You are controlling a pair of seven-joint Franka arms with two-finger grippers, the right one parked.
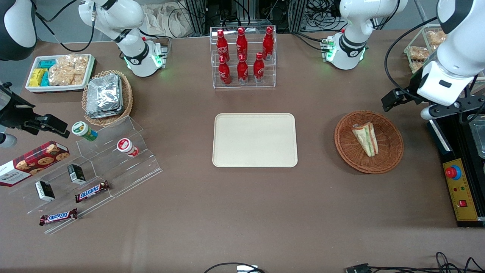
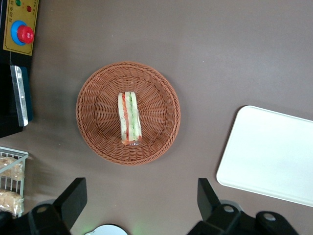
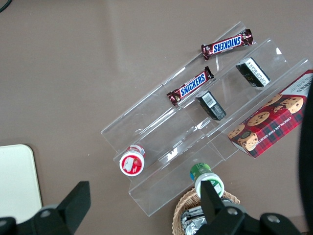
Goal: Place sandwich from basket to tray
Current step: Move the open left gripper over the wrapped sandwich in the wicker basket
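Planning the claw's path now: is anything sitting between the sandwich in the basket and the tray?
Nothing visible. The open claw hangs above the table beside the basket. The sandwich lies alone in it, and only bare tabletop separates it from the empty tray.

"SNICKERS" is printed in blue letters on two brown candy bars [image 3: 227,44] [image 3: 192,86] lying on the clear acrylic step display [image 3: 195,127] — the word is legible in both the front view and the right wrist view. "WALKERS" is read on the red tartan cookie box [image 1: 32,161] in the front view; in the right wrist view, "CHOCOLATE CHIP" is made out along its edge. On the red bottles [image 1: 242,57] white script is seen — it cannot be read.
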